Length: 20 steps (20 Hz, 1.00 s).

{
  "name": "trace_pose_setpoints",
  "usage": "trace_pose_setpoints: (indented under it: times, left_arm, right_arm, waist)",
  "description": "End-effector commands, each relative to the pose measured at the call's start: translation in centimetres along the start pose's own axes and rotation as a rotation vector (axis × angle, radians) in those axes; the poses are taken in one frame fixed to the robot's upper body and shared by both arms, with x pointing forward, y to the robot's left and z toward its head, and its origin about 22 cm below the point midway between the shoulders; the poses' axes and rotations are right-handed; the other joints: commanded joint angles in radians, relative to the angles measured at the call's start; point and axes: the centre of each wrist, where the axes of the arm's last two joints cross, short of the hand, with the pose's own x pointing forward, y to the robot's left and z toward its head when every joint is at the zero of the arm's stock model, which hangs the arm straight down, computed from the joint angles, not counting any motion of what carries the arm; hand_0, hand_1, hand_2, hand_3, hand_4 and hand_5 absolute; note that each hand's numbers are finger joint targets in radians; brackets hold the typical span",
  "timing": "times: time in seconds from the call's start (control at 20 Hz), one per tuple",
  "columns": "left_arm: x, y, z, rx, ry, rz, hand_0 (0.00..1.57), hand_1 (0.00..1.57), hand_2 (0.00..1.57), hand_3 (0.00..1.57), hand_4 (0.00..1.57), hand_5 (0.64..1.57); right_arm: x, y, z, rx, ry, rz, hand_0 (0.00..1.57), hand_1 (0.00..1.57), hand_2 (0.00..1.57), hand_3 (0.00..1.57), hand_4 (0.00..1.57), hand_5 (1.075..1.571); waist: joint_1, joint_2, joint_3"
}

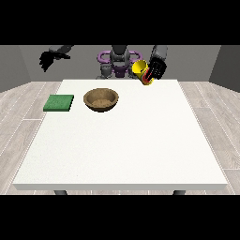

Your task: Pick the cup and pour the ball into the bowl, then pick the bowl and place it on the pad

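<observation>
Front view: the robot hand at the view's right (156, 69) is raised above the far edge of the bench (122, 150), its fingers curled round the yellow cup (139, 68), which is tipped with its mouth toward the bowl's side. The ball cannot be made out. The wooden bowl (101, 100) sits on the bench, nearer the camera than the cup and to its left. The green pad (59, 103) lies just left of the bowl. The robot hand at the view's left (48, 59) hangs off the bench, well left of the bowl, fingers drooping, holding nothing.
</observation>
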Motion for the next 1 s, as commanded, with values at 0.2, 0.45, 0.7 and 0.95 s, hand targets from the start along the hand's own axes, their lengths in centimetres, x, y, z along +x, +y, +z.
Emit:
trace_pose_setpoints:
  times: [0.2, 0.45, 0.7, 0.95]
  left_arm:
    - [7.4, -1.1, -2.0, 0.006, -0.119, -0.367, 1.55, 1.55, 1.57, 1.57, 1.57, 1.203]
    - [11.6, -2.5, -1.8, -0.009, -0.264, -0.617, 1.50, 1.50, 1.57, 1.57, 1.38, 1.400]
    - [14.9, -4.7, -0.2, -0.090, -0.423, -0.807, 1.49, 1.49, 1.57, 1.57, 1.57, 1.019]
    - [14.7, -6.6, 1.2, -0.094, -0.548, -1.168, 1.52, 1.52, 1.57, 1.57, 1.50, 1.232]
  right_arm:
    - [-0.8, -0.3, 0.1, 0.027, 0.025, -0.022, 0.00, 0.00, 0.00, 0.00, 0.00, 1.570]
    - [-1.3, -0.7, 0.3, 0.020, 0.019, -0.009, 0.00, 0.00, 0.00, 0.00, 0.00, 1.571]
    - [-0.4, -0.6, -1.1, 0.043, -0.017, -0.035, 0.00, 0.00, 0.00, 0.00, 0.00, 1.571]
    - [-0.7, -0.3, -1.2, 0.046, 0.020, -0.039, 0.00, 0.00, 0.00, 0.00, 0.00, 1.571]
  waist:
    - [-0.028, -0.061, 0.0021]
    - [-0.037, -0.032, 0.0024]
    - [-0.043, -0.004, 0.0008]
    - [-0.054, -0.049, 0.0006]
